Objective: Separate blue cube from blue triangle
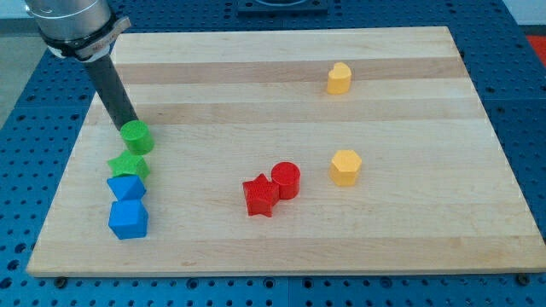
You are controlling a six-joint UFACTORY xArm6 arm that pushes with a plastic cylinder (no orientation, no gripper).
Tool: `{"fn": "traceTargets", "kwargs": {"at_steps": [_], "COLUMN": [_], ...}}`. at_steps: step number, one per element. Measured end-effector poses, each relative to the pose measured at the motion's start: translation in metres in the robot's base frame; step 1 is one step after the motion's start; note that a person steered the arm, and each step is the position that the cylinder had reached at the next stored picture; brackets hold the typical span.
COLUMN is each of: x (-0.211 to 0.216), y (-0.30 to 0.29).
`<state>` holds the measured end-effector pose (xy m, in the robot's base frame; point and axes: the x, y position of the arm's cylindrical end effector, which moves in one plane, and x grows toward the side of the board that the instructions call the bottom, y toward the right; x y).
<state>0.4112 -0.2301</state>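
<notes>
The blue cube (128,219) lies near the board's lower left, touching the blue triangle (125,188) just above it. Above the triangle sit a green star (129,165) and a green cylinder (136,136), all in one column. My tip (126,127) is at the upper left edge of the green cylinder, touching or nearly touching it, well above the two blue blocks.
A red star (259,196) and a red cylinder (286,180) touch each other near the board's middle. A yellow hexagon (345,167) lies to their right. Another yellow block (339,78) is near the view's top right. The wooden board (281,51) ends close left of the column.
</notes>
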Motion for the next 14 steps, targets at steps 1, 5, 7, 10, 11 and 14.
{"fn": "traceTargets", "kwargs": {"at_steps": [1,5,7,10,11,14], "x": [0.007,-0.043,-0.031,0.029,0.086,0.102], "y": [0.000,0.075,0.094,0.094,0.107,0.136]}}
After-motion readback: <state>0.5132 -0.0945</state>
